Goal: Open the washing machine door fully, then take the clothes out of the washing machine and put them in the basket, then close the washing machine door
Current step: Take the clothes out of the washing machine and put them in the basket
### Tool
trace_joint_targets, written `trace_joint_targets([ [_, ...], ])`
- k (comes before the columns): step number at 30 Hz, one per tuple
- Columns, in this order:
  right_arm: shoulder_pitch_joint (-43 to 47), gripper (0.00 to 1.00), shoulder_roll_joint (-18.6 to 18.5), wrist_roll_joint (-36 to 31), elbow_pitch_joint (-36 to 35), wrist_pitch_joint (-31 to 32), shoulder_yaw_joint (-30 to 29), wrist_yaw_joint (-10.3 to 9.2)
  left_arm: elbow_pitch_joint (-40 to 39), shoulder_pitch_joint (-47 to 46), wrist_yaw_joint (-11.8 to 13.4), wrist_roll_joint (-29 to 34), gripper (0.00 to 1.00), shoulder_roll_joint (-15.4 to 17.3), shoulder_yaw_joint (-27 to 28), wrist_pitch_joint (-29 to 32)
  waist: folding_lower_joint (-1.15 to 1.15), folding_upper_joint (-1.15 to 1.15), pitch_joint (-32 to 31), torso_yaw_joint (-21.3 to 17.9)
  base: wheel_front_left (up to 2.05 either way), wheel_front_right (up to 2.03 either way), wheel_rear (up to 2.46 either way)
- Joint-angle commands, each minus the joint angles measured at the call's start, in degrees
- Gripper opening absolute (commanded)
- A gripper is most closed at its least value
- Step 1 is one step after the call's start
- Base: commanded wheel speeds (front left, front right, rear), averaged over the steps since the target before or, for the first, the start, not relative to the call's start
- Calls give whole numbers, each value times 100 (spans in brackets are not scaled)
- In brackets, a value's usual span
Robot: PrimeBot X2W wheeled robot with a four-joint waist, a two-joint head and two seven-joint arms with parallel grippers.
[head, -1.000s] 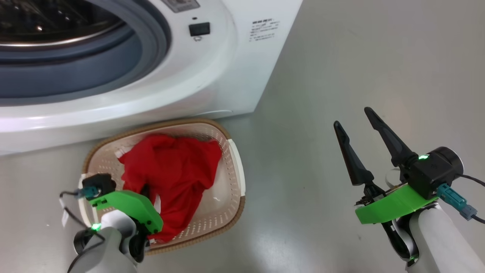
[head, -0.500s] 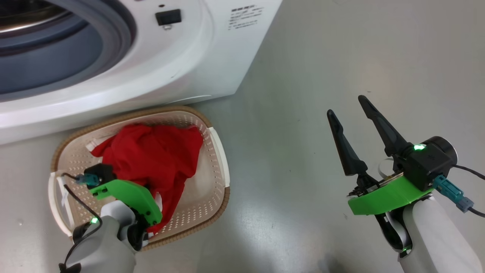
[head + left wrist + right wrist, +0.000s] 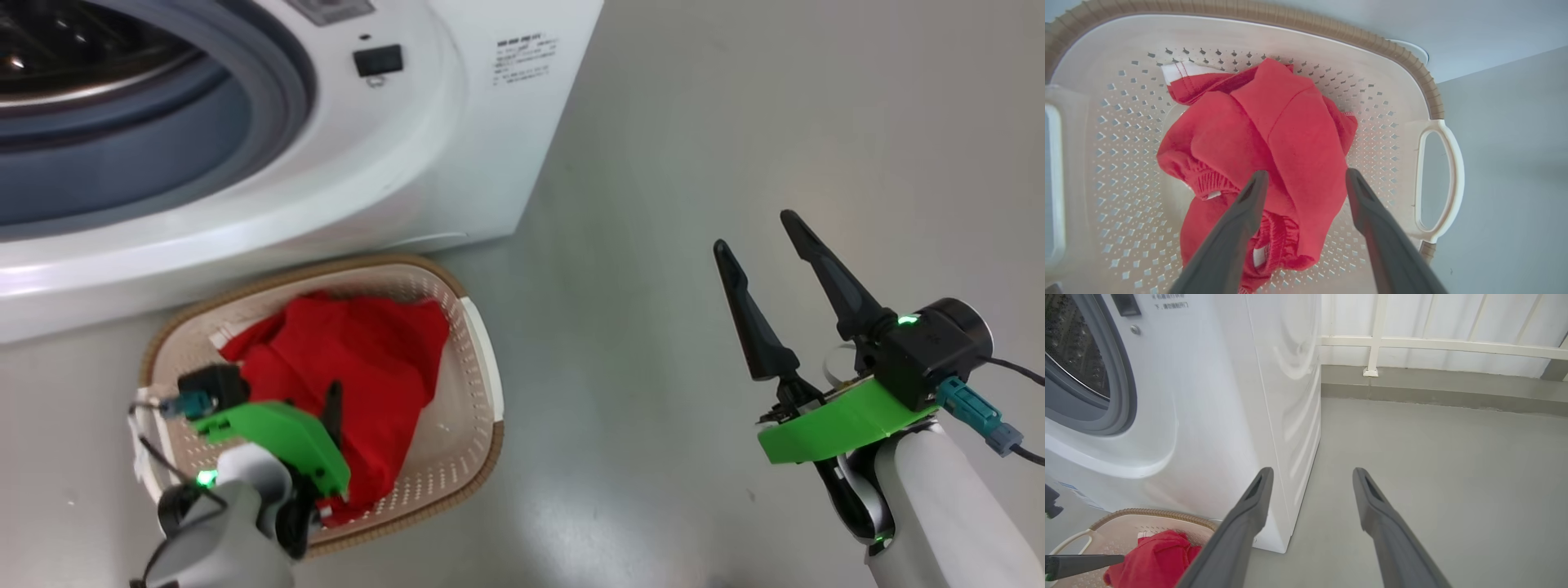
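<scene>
we're hovering left gripper [image 3: 1306, 175] fingers wide over red garment [image 3: 1274, 122] lying in basket [image 3: 488, 431], near-left by washing machine [image 3: 392, 163] | right gripper [image 3: 755, 233] idling wide, empty | unload looking done | door close remaining

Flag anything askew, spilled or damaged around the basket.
Nothing stands out. The clothes lie crumpled inside the basket, which sits flat on the floor beside the washing machine. No fabric shows over its rim. The left gripper hangs open over the clothes.
</scene>
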Motion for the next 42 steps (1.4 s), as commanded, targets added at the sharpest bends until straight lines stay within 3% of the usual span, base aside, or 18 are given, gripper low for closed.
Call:
trace_joint_targets([
  [1,130,100,-68,-28,-97,-37,97,29,-42,269,-48,-16,100,159,82,-117,0,0,-223,132,0,0,0],
  [6,261,100,-138,-80,13,-37,74,29,-140,490,-146,70,100,144,-113,-585,0,0,-620,300,0,0,0],
  [17,593,100,-60,-302,259,-37,-239,29,-787,1003,-194,70,100,242,-231,-960,0,0,-1482,510,0,0,0],
  [27,895,100,-21,-380,210,-37,-437,29,-2861,1672,-135,626,100,470,152,-969,0,0,-1908,629,0,0,0],
  [32,1045,100,27,-500,157,-37,-462,29,-4133,2274,90,1231,100,572,528,-970,0,0,-2217,558,0,0,0],
  [37,1231,100,64,-533,118,-37,-546,29,-5277,2991,211,1734,100,487,955,-970,0,0,-2553,497,0,0,0],
  [42,1427,100,77,-504,17,-37,-599,29,-5843,3544,207,1999,100,405,1303,-970,0,0,-2838,463,0,0,0],
])
